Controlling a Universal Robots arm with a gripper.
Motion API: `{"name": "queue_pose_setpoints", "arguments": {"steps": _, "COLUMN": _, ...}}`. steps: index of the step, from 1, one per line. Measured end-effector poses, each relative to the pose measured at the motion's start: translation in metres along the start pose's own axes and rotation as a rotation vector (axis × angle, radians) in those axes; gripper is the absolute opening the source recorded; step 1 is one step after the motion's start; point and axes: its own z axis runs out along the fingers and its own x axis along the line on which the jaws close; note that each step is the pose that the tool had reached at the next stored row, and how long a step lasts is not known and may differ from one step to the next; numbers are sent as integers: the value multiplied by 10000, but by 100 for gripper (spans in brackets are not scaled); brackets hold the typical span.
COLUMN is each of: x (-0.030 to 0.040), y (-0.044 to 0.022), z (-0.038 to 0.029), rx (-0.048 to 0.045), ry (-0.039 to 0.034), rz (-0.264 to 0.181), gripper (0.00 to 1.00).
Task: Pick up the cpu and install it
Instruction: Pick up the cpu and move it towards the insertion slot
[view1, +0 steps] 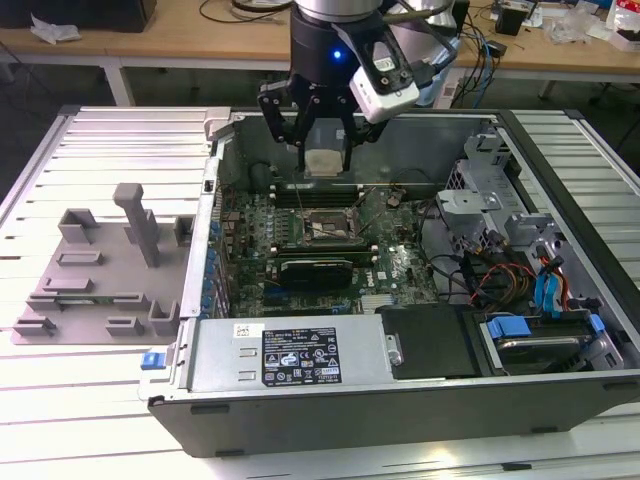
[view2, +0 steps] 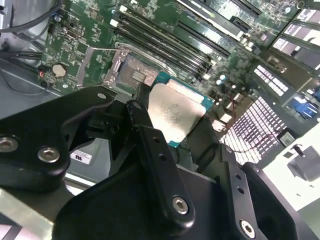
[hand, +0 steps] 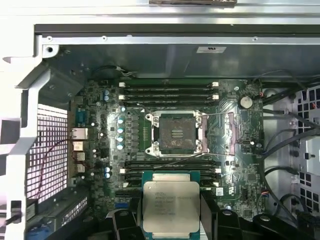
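1. Handling: the cpu (hand: 171, 207) is judged light, thin and stiff, yet fragile. Its underside contacts would not tolerate a scrape or a drop, and the smooth metal lid offers little friction. The sound hold is on two opposite edges, clear of the underside, as taken here.
2. Appearance: a small flat square chip. Its silvery-white metal lid carries faint print and a mottled patch, and the lid sits on a green substrate whose rim shows around it in both wrist views (view2: 175, 112).
3. Position: upper centre of the exterior view, where the cpu hangs lid up in the air over the open case and apart from the board beneath.
4. Tool (view1: 324, 152): clamped on the cpu, its black fingers (view2: 150, 145) pressing against opposite edges.
5. Socket (hand: 174, 132): a metal-framed square, empty, with its centre bare. In the exterior view it lies lower in the frame than the cpu.
6. Motherboard (hand: 235, 175): green, with memory slots on both sides of the socket.
7. Computer case (view1: 400, 410): laid on its side with the panel off, resting on the slatted desk (view1: 90, 420).
8. Gray tray (view1: 90, 270): on the desk at the exterior view's left, well apart from the cpu.
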Motion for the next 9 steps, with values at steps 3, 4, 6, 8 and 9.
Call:
{"name": "queue_pose_setpoints", "arguments": {"steps": 3, "x": -74, "y": 1, "z": 50, "rx": 1, "ry": 0, "rz": 0, "gripper": 55}}
{"name": "queue_pose_setpoints", "arguments": {"steps": 4, "x": -97, "y": 1, "z": 74, "rx": 2, "ry": 1, "rz": 0, "gripper": 55}}
{"name": "queue_pose_setpoints", "arguments": {"steps": 6, "x": -115, "y": 9, "z": 120, "rx": 1, "ry": 0, "rz": 0, "gripper": 55}}
{"name": "queue_pose_setpoints", "arguments": {"steps": 8, "x": -116, "y": 15, "z": 152, "rx": 0, "ry": -1, "rz": -1, "gripper": 55}}
{"name": "queue_pose_setpoints", "arguments": {"steps": 9, "x": -115, "y": 21, "z": 180, "rx": 1, "ry": 0, "rz": 0, "gripper": 55}}
